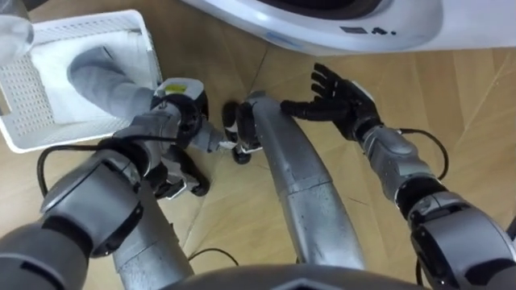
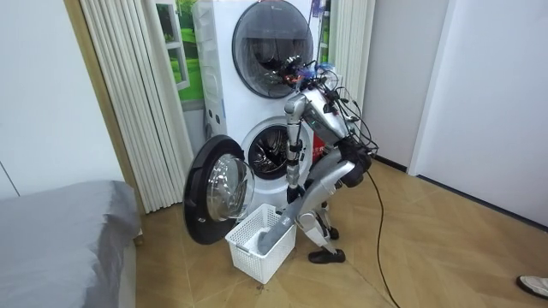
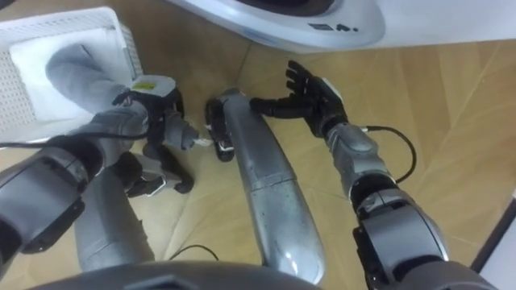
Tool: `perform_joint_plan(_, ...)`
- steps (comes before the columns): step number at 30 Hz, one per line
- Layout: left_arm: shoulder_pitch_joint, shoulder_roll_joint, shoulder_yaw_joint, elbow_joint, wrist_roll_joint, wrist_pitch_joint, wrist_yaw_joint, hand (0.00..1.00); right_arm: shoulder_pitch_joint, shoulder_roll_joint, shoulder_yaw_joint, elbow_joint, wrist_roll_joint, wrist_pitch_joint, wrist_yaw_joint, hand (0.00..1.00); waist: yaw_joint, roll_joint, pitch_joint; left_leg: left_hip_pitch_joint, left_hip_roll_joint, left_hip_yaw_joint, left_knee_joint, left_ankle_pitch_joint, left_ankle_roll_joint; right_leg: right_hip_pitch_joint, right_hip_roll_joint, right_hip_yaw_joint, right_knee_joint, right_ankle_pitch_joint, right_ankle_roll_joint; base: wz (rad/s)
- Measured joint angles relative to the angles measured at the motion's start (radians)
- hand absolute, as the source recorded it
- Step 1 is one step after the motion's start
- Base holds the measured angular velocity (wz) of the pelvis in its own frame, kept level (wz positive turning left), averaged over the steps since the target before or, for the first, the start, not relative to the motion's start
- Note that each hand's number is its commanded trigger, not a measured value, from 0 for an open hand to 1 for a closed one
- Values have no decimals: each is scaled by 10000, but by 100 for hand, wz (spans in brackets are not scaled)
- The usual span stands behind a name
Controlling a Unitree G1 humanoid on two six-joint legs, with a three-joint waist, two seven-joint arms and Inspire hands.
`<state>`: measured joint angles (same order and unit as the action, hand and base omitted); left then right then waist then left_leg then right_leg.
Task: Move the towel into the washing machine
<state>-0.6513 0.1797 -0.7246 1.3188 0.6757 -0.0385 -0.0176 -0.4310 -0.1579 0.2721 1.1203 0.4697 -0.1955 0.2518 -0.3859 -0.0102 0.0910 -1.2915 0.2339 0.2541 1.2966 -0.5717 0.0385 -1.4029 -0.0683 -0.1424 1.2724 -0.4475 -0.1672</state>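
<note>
1. I've got the robot bent fwd in front of the washing machine (image 2: 272, 154), centre of the room view. Its round door (image 2: 218, 190) hangs open to the left.
2. The white basket (image 1: 24, 101) sits upper left of the left eye view, on the wood floor (image 1: 468, 97). In the room view it's bottom centre, just below the open door.
3. The grey towel (image 1: 101, 76) has 1 end in the basket, on top of a white cloth (image 1: 76, 48). The other end runs out past the basket's right edge to the left hand (image 1: 184, 109).
4. Left hand: centre-left of frame, right at the towel's end. Fingers are hidden behind the wrist, so I can't tell if they're closed on the towel.
5. Right hand (image 1: 343, 97): upper right of centre, fingers straight and spread, holding nothing. It's over bare floor, just below the machine's white front.
6. Room view: the towel rises from the basket up to the lowered left arm. A 2nd round-door machine (image 2: 274, 43) is stacked on top of the 1st, and a bed (image 2: 60, 231) w/ a grey cover is lower left.
</note>
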Motion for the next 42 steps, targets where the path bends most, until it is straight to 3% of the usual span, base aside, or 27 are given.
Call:
perform_joint_plan(6, 50, 44, -465, -29, -354, 161, -420, 100, -8, 93, 135, -16, -38, 237, -301, 0, 16, -244, -18, 271, 16, 184, -291, 57, 50, 223, 20, 71, -292, 53, 105, -3)
perform_joint_plan(11, 306, -48, -428, -45, -414, 64, -450, 100, 16, 82, 375, 515, -273, 442, -679, 0, 158, -401, -16, 1211, 2, 298, -835, 141, 0, 1153, 98, 82, -840, 100, 188, -5)
perform_joint_plan(18, 404, -422, 117, -156, -966, -616, -293, 100, 505, -52, 797, 1129, -525, 425, -1110, 0, 1042, -243, -20, 2760, -34, 445, -1782, 338, -74, 2748, 210, 60, -1826, 245, 335, -3)
perform_joint_plan(23, 924, -467, 762, -833, -1367, -897, 222, 100, 769, -313, 794, 1346, -564, 402, -1322, 0, 1661, 38, -29, 4004, -371, 424, -2758, 662, -128, 4033, 125, 26, -2676, 377, 475, 10)
perform_joint_plan(25, 1062, -423, 1009, -1119, -2216, -1050, 592, 100, 858, -479, 1001, 1375, -623, 346, -1442, 0, 1902, 131, -26, 4449, -541, 429, -3092, 756, -137, 4462, 9, 8, -2891, 399, 515, 13)
perform_joint_plan(30, 1266, -341, 1969, -1468, -3414, -1484, 1020, 100, 929, -498, 988, 1469, -959, 93, -1454, 0, 2125, 295, -57, 5172, -589, 422, -3550, 835, -120, 5266, 2, -98, -3338, 458, 614, 3)
perform_joint_plan(35, 1535, -347, 2110, -2584, -5589, -1752, 1028, 100, 969, -473, 1097, 1368, -1143, -50, -1457, 0, 2529, 366, -75, 5454, -744, 392, -3687, 874, -88, 5525, -202, -305, -3383, 483, 654, 0)
perform_joint_plan(38, 1731, -428, 2115, -2900, -7277, -2102, 935, 100, 968, -377, 1085, 1214, -1476, -103, -1467, 0, 2591, 419, -105, 5547, -756, 391, -3765, 910, -38, 5643, -204, -326, -3468, 537, 667, 1)
perform_joint_plan(42, 2033, -576, 2118, -3081, -9294, -2246, 264, 100, 1075, -342, 1021, 791, -1740, -169, -1493, 0, 2696, 426, -110, 5729, -837, 391, -3958, 1065, -17, 5808, -210, -286, -3629, 676, 662, 0)
